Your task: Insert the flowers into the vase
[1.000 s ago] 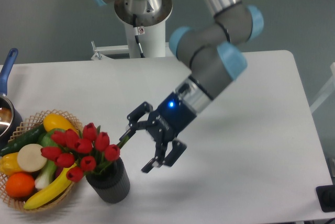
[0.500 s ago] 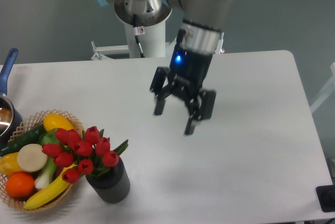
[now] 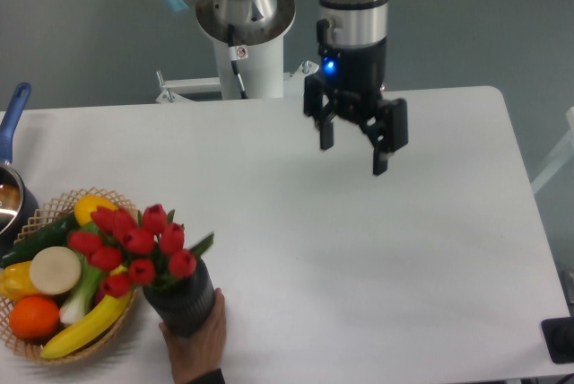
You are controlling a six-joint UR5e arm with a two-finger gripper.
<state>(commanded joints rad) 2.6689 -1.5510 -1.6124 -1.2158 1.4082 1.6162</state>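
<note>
The pincer is seen in the upper middle of the frame, hanging above the worktop with its two fingers spread wide apart, and nothing is held between them. A blue light is lit on the wrist just above it. The pincer is well apart from the task's things.

The flowers are found in the lower left of the frame. Their red heads and green leaves are seen above the mouth of the vase, and their stems are hidden inside it. The vase is tilted a little, with its top leaning toward the left. A human hand is seen at the bottom edge, wrapped around the lower part of the vase.

Just left of the vase, a wicker basket with fruit and vegetables is placed. At the left edge, part of a pot with a blue handle is visible.
</note>
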